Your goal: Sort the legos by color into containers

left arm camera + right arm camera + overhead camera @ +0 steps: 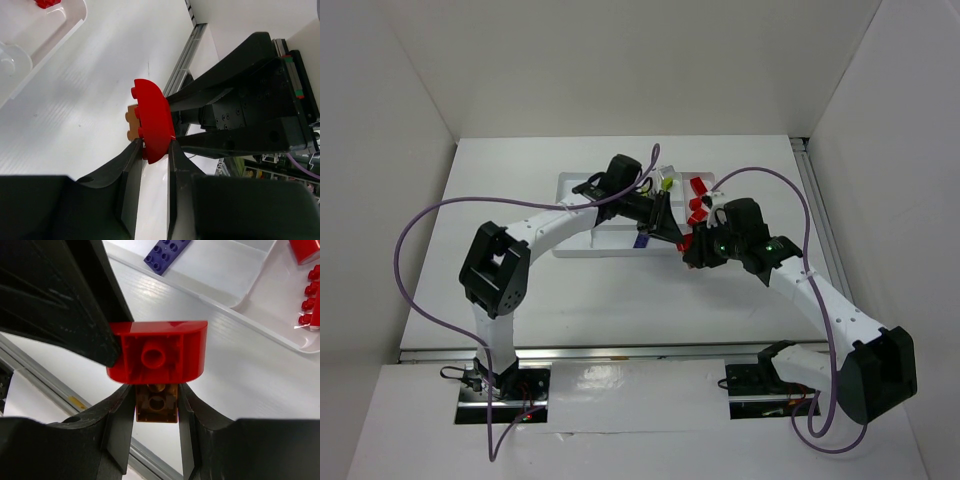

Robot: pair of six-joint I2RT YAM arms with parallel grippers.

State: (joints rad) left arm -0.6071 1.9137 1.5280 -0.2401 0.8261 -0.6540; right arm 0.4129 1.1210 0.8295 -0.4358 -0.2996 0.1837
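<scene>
Just short of the flat white plastic tray [595, 247], the right gripper [156, 392] is clamped on a small orange-brown plastic brick [157, 411]. That brick is stuck to a red curved plastic brick [157, 355], whose end the left gripper [156, 150] pinches. The step looks like splitting the pair, which calls for a firm, steady pull apart before each piece goes beyond to its compartment, the red one to where red bricks already lie.

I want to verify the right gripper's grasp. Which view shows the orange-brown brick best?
Right wrist: the orange-brown brick sits centered between that gripper's fingers, against the red brick. Left wrist shows only its edge behind the red one; the top view barely shows it.
</scene>
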